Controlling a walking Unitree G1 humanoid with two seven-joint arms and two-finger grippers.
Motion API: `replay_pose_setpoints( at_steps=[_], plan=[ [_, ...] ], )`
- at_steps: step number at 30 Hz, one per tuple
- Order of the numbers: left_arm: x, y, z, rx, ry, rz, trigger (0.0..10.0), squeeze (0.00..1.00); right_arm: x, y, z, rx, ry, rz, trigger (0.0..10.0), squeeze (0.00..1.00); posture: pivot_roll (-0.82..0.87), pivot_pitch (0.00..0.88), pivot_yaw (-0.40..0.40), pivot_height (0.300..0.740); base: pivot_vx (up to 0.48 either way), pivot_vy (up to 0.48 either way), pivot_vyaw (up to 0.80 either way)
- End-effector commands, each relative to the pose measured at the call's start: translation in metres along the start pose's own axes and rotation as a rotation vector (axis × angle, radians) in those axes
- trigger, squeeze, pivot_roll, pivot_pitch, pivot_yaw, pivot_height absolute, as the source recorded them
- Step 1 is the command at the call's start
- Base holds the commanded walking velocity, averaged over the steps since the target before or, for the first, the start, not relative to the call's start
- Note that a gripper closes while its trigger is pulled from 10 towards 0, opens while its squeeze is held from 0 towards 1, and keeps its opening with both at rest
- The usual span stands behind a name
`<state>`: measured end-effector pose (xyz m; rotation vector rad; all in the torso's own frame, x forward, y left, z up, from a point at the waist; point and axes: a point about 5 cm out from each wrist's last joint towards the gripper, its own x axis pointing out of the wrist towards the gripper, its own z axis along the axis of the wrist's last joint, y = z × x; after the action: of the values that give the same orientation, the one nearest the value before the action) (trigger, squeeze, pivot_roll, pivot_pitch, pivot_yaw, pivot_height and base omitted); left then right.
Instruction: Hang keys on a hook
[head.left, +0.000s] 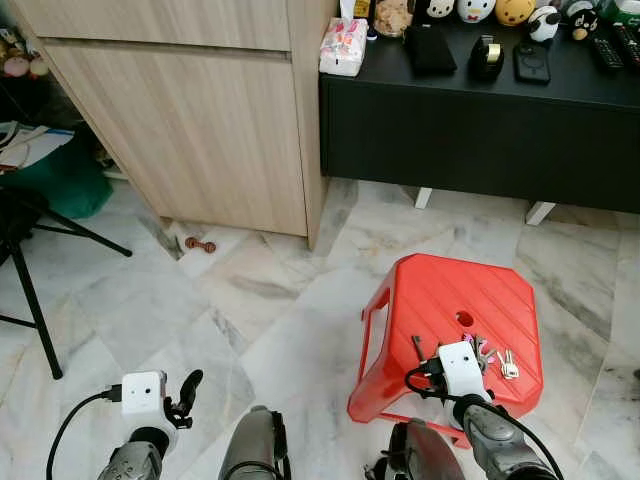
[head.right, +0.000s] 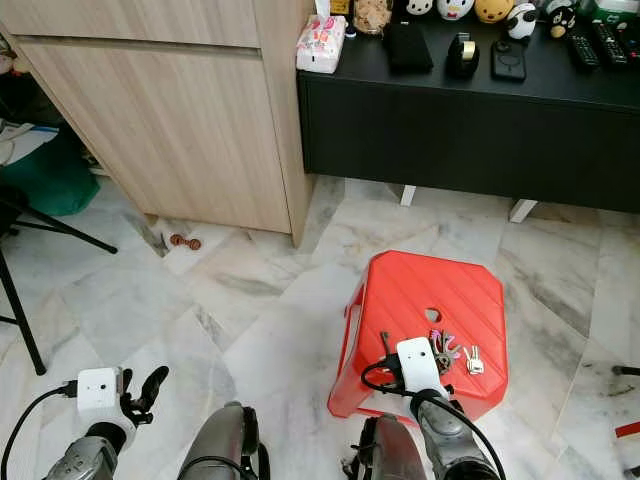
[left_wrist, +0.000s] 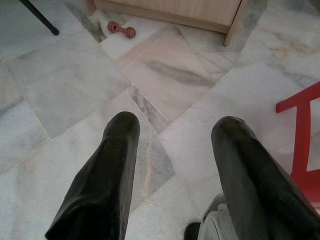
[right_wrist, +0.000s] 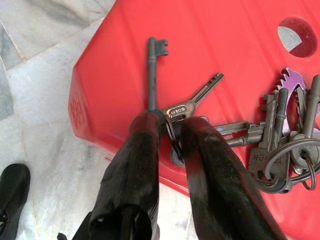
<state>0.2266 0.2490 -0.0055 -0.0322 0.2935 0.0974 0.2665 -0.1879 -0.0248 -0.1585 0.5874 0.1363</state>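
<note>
Right wrist view is showing the right gripper (right_wrist: 172, 137) nearly closed, pinching the keys (right_wrist: 235, 127) whose shafts are pointing toward twelve o'clock on the stool (right_wrist: 120, 55).

We see a red stool (head.left: 440, 300) on the marble floor (head.left: 250, 320) | on its seat lie bunches of keys (right_wrist: 280, 145), spread flat | a small wooden dumbbell (head.left: 200, 244) lies on the floor by the cabinet (head.left: 200, 130)
</note>
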Motion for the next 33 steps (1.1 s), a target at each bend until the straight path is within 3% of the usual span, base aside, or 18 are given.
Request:
replay_pose_setpoints(
  at_steps=[1,2,3,17,24,33],
  plan=[
    [-0.006,0.005,-0.007,-0.002,0.035,0.011,10.0,0.00,-0.003,0.003,-0.014,0.006,0.055,0.008,2.7,0.00,0.19,0.255,0.005,0.642,0.000,0.000,0.00],
    [-0.006,0.005,-0.007,-0.002,0.035,0.010,10.0,0.00,-0.003,0.003,-0.014,0.005,0.056,0.008,2.7,0.00,0.19,0.255,0.005,0.642,0.000,0.000,0.00],
    [-0.006,0.005,-0.008,-0.003,0.037,0.011,10.0,0.00,-0.003,0.002,-0.014,0.003,0.058,0.008,0.0,0.00,0.19,0.256,0.005,0.642,0.000,0.000,0.00],
    [-0.004,0.003,-0.009,-0.005,0.045,0.014,10.0,0.00,-0.003,0.001,-0.011,0.011,0.042,-0.005,0.0,0.00,0.19,0.245,0.001,0.642,0.000,0.000,0.00],
    [-0.008,0.008,-0.020,-0.003,0.094,0.056,10.0,0.00,0.000,-0.007,0.017,0.091,-0.142,-0.039,0.0,0.00,0.17,0.233,0.001,0.642,0.000,0.000,0.00],
    [-0.007,0.008,-0.025,-0.004,0.126,0.086,10.0,0.00,-0.006,-0.018,0.058,0.131,-0.419,-0.097,0.0,0.00,0.16,0.213,-0.009,0.642,0.000,0.000,0.00]
  ],
)
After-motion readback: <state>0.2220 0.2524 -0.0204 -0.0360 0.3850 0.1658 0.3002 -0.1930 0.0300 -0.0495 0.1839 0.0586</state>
